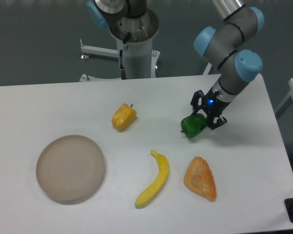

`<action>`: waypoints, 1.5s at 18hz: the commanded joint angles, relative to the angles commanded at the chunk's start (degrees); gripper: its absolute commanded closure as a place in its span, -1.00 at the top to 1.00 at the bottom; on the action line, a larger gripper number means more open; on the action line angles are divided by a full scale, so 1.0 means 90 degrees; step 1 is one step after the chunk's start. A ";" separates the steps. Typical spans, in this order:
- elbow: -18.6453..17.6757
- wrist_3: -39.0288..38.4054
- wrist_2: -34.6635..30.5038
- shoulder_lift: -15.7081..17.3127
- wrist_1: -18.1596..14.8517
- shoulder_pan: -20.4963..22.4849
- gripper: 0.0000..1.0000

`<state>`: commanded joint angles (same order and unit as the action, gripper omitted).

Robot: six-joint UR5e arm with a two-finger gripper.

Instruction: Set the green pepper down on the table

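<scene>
The gripper [203, 118] is clamping its jaws around the green pepper [193, 126], which is sitting low at the table [49, 107] on the right side, though contact is hard to tell. A yellow pepper [123, 117], banana [154, 179], orange wedge [201, 178] and beige plate [70, 168] are lying around it.

Your hand [203, 118] sits low over the counter [49, 105] with the green pepper [192, 126] in its fingers. Toward you, the orange wedge [200, 178] and the banana [153, 179] lie in the way. The yellow pepper [123, 116] stands off to one side, the plate [71, 168] farther beyond. Bare counter opens behind the hand and toward the near edge.
</scene>
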<state>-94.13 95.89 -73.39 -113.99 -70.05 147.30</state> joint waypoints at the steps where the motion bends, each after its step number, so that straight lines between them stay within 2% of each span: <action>1: 0.0000 0.0000 0.0000 0.0000 0.0000 0.0000 -0.32; 2: 0.0000 0.0000 0.0000 0.0000 0.0000 0.0000 -0.28; 4: 0.0010 0.0010 0.0000 0.0000 0.0000 0.0000 -0.01; 6: 0.0029 0.0010 -0.0019 -0.0010 0.0000 0.0000 0.55; 7: 0.0058 0.0010 -0.0020 -0.0010 0.0000 0.0000 0.68; 11: 0.0233 0.0000 -0.0097 0.0000 0.0000 -0.0010 1.00; 14: 0.0683 -0.0019 -0.0204 -0.0039 -0.0078 -0.0049 1.00; 19: 0.1336 -0.0068 -0.0848 -0.0117 -0.0088 -0.0146 1.00; 24: 0.2098 -0.0751 -0.1678 -0.0458 -0.0117 -0.0634 1.00; 27: 0.2528 -0.1122 -0.1933 -0.0702 -0.0146 -0.0869 1.00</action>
<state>-71.38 85.79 -90.79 -120.32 -71.37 139.49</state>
